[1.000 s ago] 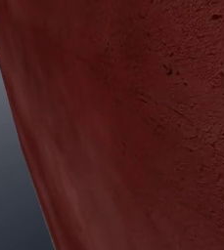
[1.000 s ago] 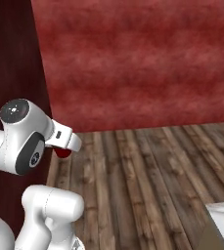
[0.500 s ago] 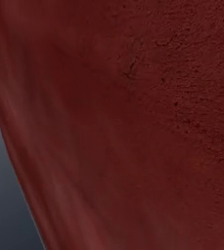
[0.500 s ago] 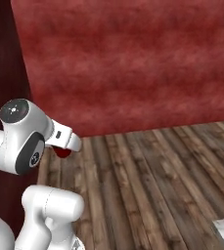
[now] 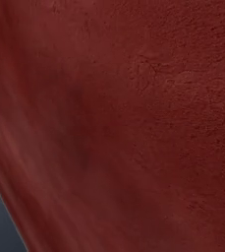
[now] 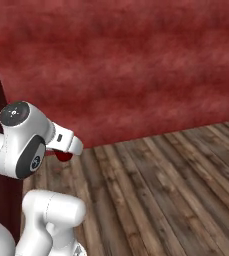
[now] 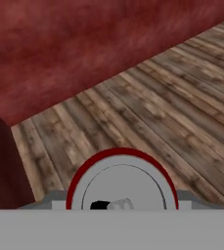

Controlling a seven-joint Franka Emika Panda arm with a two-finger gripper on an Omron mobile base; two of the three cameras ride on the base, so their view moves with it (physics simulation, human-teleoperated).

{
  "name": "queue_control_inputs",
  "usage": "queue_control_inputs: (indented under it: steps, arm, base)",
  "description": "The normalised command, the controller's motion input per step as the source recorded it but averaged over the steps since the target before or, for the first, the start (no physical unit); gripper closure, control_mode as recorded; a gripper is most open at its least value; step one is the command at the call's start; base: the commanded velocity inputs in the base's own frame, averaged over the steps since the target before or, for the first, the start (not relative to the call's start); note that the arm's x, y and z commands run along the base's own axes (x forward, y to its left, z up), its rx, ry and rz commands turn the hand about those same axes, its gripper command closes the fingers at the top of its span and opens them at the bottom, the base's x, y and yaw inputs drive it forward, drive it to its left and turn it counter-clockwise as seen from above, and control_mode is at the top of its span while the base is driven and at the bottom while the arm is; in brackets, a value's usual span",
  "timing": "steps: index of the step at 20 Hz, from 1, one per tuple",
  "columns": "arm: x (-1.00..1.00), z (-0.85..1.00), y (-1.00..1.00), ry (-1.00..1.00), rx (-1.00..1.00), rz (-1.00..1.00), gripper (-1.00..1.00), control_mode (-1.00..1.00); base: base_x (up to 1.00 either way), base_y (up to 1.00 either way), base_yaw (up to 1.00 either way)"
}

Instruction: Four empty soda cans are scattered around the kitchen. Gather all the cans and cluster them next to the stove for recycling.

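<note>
- A red soda can (image 7: 122,180) sits right up against the hand camera, with its silver top and pull tab facing us. It fills the low middle of the hand view, which is just where a can would be if the gripper had it.
- In the right base view, a small bit of the same red can (image 6: 62,155) peeks out under the white hand of the arm (image 6: 26,140).
- The gripper is closed in tight, and it looks to be squeezing the can. The fingers are hidden, so I judge this from where the can sits.
- The arm is folded in close to the robot's body. I think this keeps the can safe and steady while the base drives around.
- Below the can lies a wooden floor (image 6: 171,190) made of long brown planks.
- Past the can stands a big red wall (image 6: 126,65). It meets the floor a little way ahead of the can.
- The left base view looks at the red wall (image 5: 133,123) from very close.
- No stove is near the can here, so I think the can is on its way and has yet to be set down.
</note>
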Motion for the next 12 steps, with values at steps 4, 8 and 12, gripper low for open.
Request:
queue_control_inputs:
  steps: [4,8,12]
  arm:
    - [0.0,0.0,0.0,0.0,0.0,0.0,1.0,1.0]
    - [0.0,0.0,0.0,0.0,0.0,0.0,1.0,1.0]
    - [0.0,0.0,0.0,0.0,0.0,0.0,1.0,1.0]
  base:
    - [0.71,0.04,-0.3]
    - [0.71,0.02,-0.34]
    - [0.74,0.02,-0.36]
